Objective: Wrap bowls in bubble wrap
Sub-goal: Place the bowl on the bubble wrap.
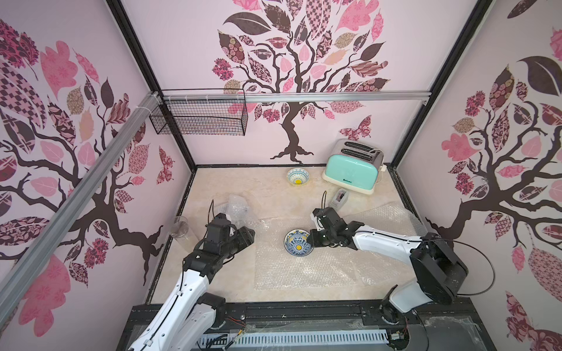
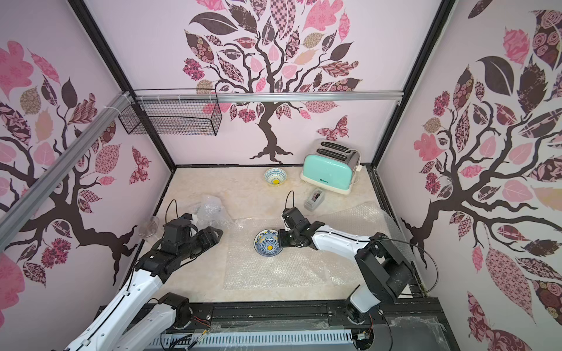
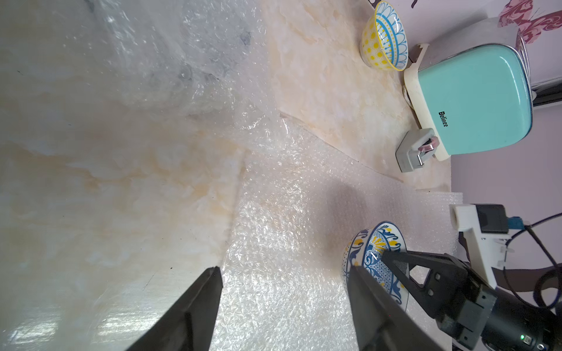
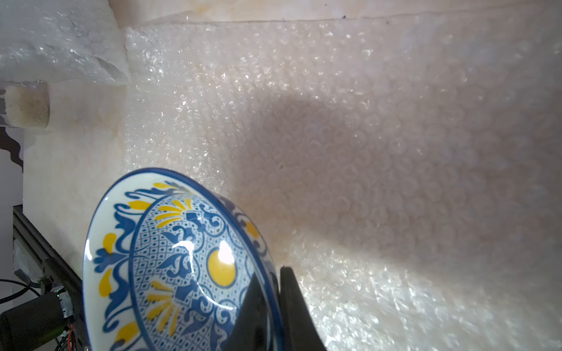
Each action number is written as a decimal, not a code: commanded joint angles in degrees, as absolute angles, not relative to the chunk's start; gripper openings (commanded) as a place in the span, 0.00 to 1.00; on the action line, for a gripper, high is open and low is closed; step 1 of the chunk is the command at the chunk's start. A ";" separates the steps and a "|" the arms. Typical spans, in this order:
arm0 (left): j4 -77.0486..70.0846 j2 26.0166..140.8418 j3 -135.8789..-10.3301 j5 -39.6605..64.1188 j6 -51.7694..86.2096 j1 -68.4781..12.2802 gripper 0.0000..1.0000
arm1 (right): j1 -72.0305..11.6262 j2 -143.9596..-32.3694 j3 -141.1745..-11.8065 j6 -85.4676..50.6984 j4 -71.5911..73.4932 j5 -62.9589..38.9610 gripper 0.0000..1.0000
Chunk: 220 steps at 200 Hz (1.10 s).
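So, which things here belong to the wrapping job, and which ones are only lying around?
Job: near blue-and-yellow bowl, far bowl, flat bubble wrap sheet, crumpled bubble wrap bundle.
Lying about: mint toaster, tape dispenser, drinking glass, wire basket.

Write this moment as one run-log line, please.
right gripper: shut on bowl rim | bowl: tilted over flat bubble wrap sheet | left gripper: open, empty | second bowl: unwrapped, near toaster

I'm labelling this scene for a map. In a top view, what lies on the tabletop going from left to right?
Left to right: clear drinking glass → crumpled bundle of clear bubble wrap → nearer blue-and-yellow patterned ceramic bowl → mint-green toaster. Left out as overlapping: farther round patterned bowl, grey tape dispenser.
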<state>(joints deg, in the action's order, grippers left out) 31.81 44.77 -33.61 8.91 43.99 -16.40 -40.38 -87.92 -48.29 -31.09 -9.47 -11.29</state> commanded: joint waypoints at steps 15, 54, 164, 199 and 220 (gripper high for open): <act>30.55 43.90 -31.19 11.41 45.90 -16.52 0.72 | -40.55 -89.06 -47.25 -30.06 -6.31 -10.89 0.06; 30.66 44.52 -30.26 13.40 47.13 -16.65 0.72 | -40.69 -90.03 -46.80 -29.62 -5.45 -10.77 0.15; 41.61 43.32 -28.49 1.57 54.47 -29.51 0.71 | -40.58 -74.97 -45.49 -25.80 -7.67 0.14 0.59; 43.08 43.41 -26.21 1.42 58.05 -34.36 0.71 | -40.56 -69.79 -43.13 -25.36 -6.15 1.31 0.61; 43.56 44.76 -25.34 2.27 60.09 -37.03 0.71 | -40.54 -67.46 -41.91 -25.31 -5.32 1.95 0.61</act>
<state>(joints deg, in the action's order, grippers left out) 41.58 43.88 -26.22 3.09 56.71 -34.76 -40.42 -69.84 -43.29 -26.39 -5.76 -0.36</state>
